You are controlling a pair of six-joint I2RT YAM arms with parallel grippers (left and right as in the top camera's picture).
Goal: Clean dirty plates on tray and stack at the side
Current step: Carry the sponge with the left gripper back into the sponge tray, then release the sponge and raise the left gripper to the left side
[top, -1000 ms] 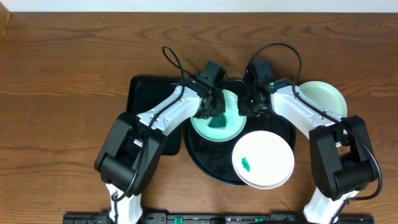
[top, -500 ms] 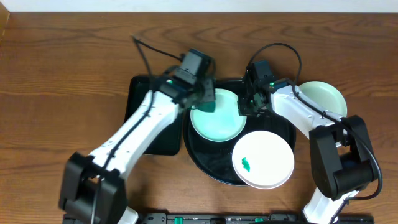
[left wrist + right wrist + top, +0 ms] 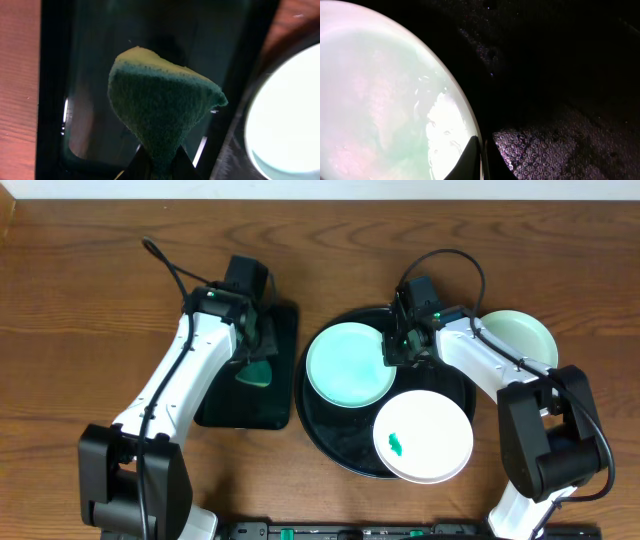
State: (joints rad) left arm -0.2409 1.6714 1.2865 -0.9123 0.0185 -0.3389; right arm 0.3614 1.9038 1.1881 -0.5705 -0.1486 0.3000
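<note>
A pale mint plate (image 3: 348, 366) lies on the left part of the round black tray (image 3: 338, 436), its face without a smear. My right gripper (image 3: 392, 353) is shut on that plate's right rim, the rim (image 3: 470, 125) pinched between the fingertips (image 3: 472, 155). A white plate (image 3: 424, 436) with a green smear (image 3: 396, 444) rests on the tray's front right edge. Another mint plate (image 3: 516, 335) sits on the table to the right. My left gripper (image 3: 255, 348) is shut on a green sponge (image 3: 160, 105), which hangs over the rectangular tray.
The dark green rectangular tray (image 3: 232, 406) lies left of the round tray, under the sponge (image 3: 257, 371). Bare wooden table (image 3: 90, 310) surrounds both trays. The right arm's cable (image 3: 450, 258) loops behind the round tray.
My left arm swung left, off the mint plate, carrying the sponge over the rectangular tray. The right gripper kept its hold on the plate's rim and did not move.
</note>
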